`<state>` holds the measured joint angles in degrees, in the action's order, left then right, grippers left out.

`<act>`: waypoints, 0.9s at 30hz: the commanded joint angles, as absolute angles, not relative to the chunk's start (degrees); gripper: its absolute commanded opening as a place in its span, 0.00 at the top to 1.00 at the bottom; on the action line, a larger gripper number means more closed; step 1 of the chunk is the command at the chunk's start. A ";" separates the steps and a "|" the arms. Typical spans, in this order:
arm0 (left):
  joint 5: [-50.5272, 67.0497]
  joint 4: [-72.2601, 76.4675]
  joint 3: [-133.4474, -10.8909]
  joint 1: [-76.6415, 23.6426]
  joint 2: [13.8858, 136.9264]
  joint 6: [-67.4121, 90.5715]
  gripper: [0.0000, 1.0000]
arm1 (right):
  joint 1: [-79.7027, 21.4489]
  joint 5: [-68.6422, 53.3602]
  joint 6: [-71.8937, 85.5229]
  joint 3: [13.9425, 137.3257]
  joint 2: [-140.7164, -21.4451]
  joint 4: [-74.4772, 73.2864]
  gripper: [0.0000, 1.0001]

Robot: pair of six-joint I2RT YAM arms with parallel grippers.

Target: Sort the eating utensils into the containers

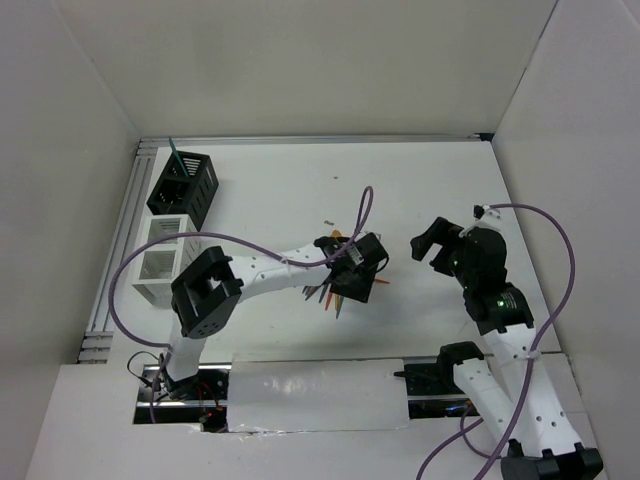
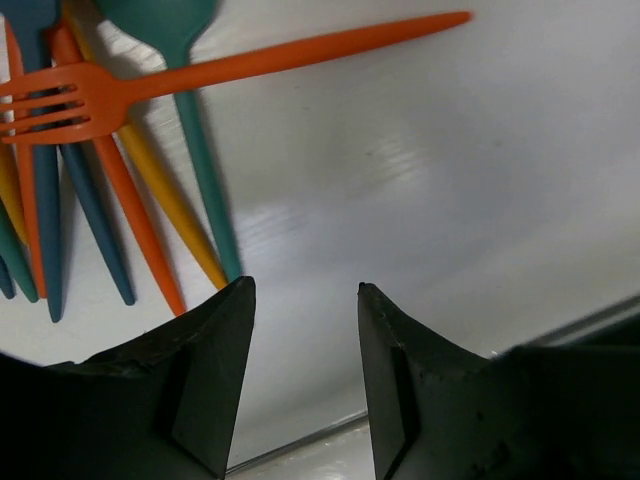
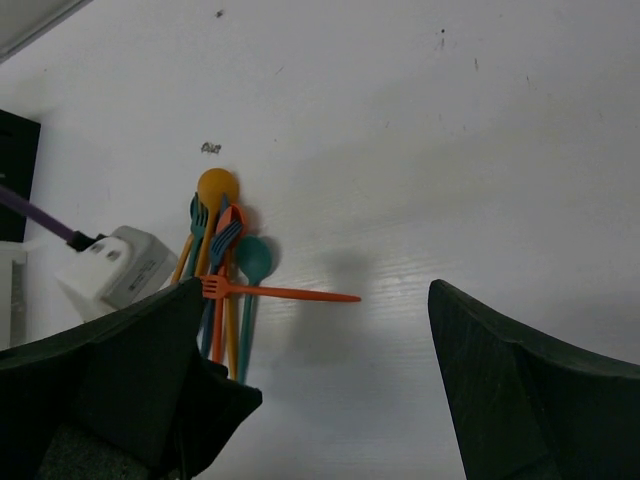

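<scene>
White worktop (image 1: 300,180); left end effector (image 2: 303,285) open, empty; thin orange plastic fork (image 2: 230,68) at 10 o'clock may drag piled plastic utensils (image 2: 42,200).

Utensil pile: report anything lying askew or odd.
One orange fork lies crosswise over the other utensils, which lie roughly parallel in a bundle. A small dark speck sits on the table just beyond the pile. Nothing looks broken or spilled.
</scene>
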<state>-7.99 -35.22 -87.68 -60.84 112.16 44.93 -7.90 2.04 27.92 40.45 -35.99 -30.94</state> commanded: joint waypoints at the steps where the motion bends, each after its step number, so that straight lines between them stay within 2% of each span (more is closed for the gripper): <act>1: -13.09 -39.38 -90.18 -61.08 113.55 48.52 0.43 | -8.00 2.90 28.74 41.57 -33.23 -33.13 0.00; 10: -15.47 -33.59 -87.54 -59.33 115.40 44.40 0.42 | -7.91 1.76 28.30 41.57 -33.05 -32.00 0.00; 27: -10.73 -25.58 -87.27 -56.16 119.35 38.15 0.48 | -8.09 3.33 29.71 40.52 -33.93 -29.88 0.00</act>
<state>-12.08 -27.79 -87.09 -56.03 117.54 40.27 -7.90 2.24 28.97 40.45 -33.95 -32.08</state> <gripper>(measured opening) 0.523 0.998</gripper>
